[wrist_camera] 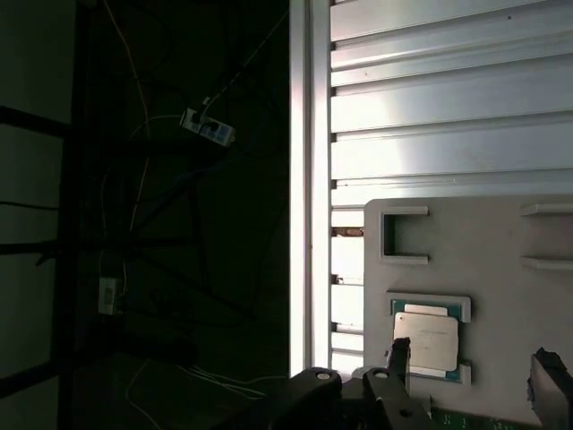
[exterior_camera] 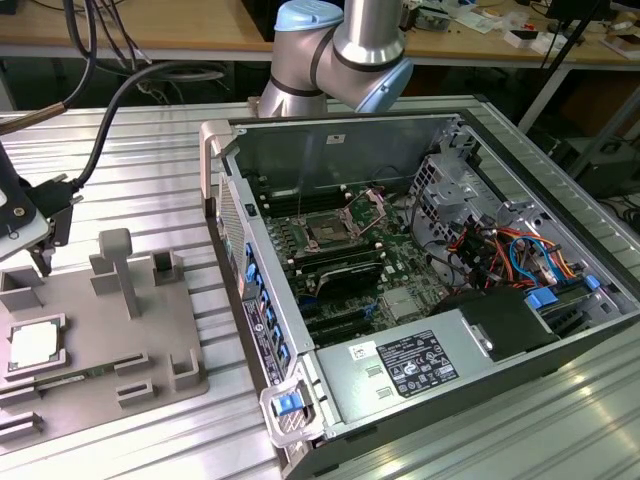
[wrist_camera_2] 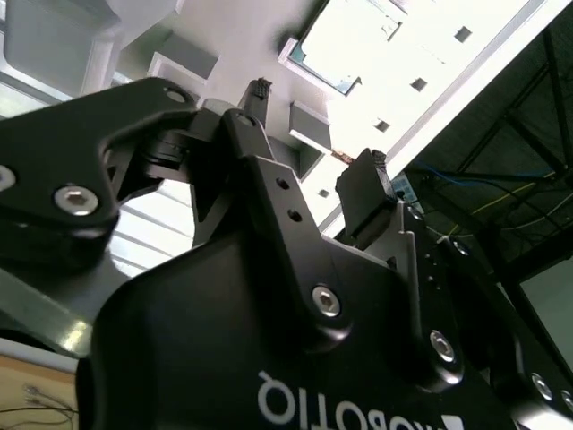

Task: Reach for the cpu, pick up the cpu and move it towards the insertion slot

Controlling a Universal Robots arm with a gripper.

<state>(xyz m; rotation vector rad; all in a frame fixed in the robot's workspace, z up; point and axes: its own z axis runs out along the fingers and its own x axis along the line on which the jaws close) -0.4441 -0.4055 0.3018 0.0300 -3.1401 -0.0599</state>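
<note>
A ribbed metal table (exterior_camera: 150, 170), with workbenches (exterior_camera: 150, 35) behind it, carries a grey tray (exterior_camera: 150, 340) at the exterior view's left and an open computer case (exterior_camera: 330, 150) beside it. The cpu (exterior_camera: 32, 345) lies in a tray recess near the table edge, with the released jaws hanging empty above it. The insertion slot (exterior_camera: 328, 232) sits well apart, inside the case.

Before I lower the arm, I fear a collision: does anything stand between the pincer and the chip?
Nothing visible does. The open pincer hangs over the grey tray, and the chip lies uncovered in its recess; the tray's upright posts stand off to one side.
</note>
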